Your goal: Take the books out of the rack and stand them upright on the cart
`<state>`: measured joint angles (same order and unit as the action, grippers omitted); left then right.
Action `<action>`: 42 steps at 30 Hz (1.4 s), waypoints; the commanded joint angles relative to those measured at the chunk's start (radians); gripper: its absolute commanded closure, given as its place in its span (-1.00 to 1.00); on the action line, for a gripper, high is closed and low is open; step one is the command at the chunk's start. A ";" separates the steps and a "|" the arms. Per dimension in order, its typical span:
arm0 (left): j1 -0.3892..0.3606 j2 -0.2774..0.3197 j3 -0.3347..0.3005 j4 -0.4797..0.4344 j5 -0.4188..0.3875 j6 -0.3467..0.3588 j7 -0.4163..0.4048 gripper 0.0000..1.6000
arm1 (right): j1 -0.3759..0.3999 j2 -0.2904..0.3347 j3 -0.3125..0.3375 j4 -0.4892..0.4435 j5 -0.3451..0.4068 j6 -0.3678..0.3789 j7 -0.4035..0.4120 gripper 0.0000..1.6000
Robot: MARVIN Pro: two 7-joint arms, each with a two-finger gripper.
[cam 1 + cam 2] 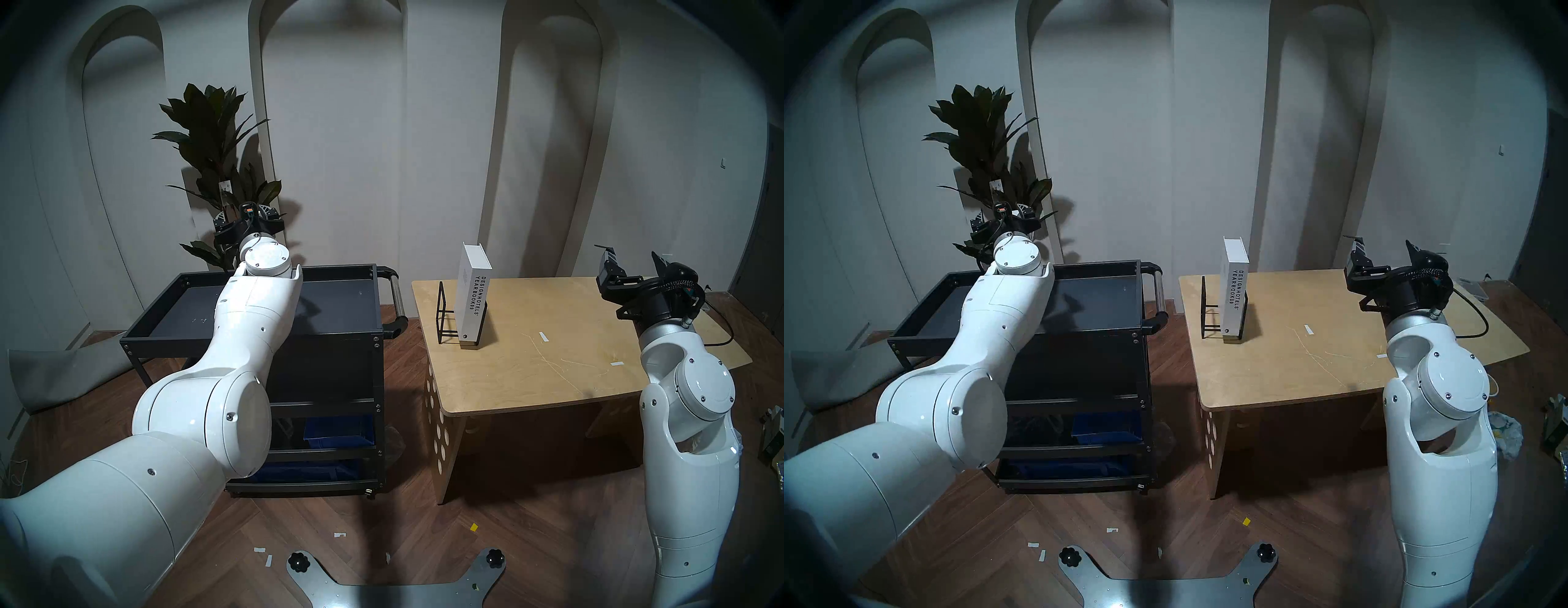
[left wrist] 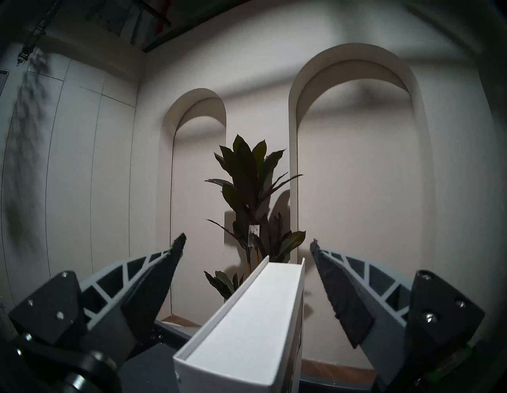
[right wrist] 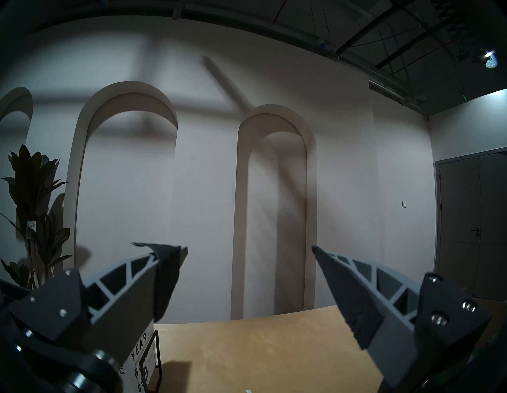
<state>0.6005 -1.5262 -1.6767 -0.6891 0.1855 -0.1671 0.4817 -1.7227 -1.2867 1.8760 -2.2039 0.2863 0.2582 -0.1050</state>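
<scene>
A white book point(image 2: 247, 315) rises between the fingers of my left gripper point(image 2: 247, 240), which is open and clear of both covers. The dark grey cart point(image 2: 153, 365) lies under it. In the head views my left arm hides this book, and the left gripper point(image 1: 246, 212) hangs over the cart's point(image 1: 331, 335) back rim. A second white book point(image 1: 471, 301), marked DESIGNHOTELS YEARBOOK09, stands upright in the right end of the black wire rack point(image 1: 447, 314). My right gripper point(image 1: 632, 261) is open and holds nothing, well to the right of the rack.
The rack sits on a light wooden table point(image 1: 551, 361) to the right of the cart. The cart's handle point(image 1: 396, 293) faces the table. A tall plant point(image 1: 212, 140) stands behind the cart by the wall. A black cable point(image 1: 721, 335) loops in the air beside my right wrist.
</scene>
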 commanded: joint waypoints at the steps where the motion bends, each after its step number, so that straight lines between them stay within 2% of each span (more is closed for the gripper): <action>1: 0.019 -0.008 0.008 -0.102 0.012 -0.030 0.021 -1.00 | 0.009 0.001 -0.002 -0.007 0.001 -0.004 0.001 -1.00; 7: 0.067 -0.003 0.013 -0.175 0.021 -0.037 0.038 -1.00 | 0.008 0.002 -0.017 0.006 -0.002 -0.002 0.007 -1.00; 21: 0.155 0.089 -0.037 -0.350 0.045 -0.051 0.092 -1.00 | 0.020 0.007 -0.061 0.038 -0.009 -0.002 0.020 -1.00; 31: 0.297 0.192 -0.111 -0.433 0.069 -0.030 0.082 -1.00 | 0.019 0.007 -0.113 0.084 -0.018 0.004 0.030 -1.00; 42: 0.473 0.263 -0.147 -0.485 0.102 -0.013 -0.003 -1.00 | 0.049 0.003 -0.187 0.172 -0.030 -0.006 0.041 -1.00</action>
<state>0.9685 -1.3270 -1.8188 -1.1156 0.2626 -0.1870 0.5312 -1.7050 -1.2793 1.7216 -2.0538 0.2637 0.2605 -0.0663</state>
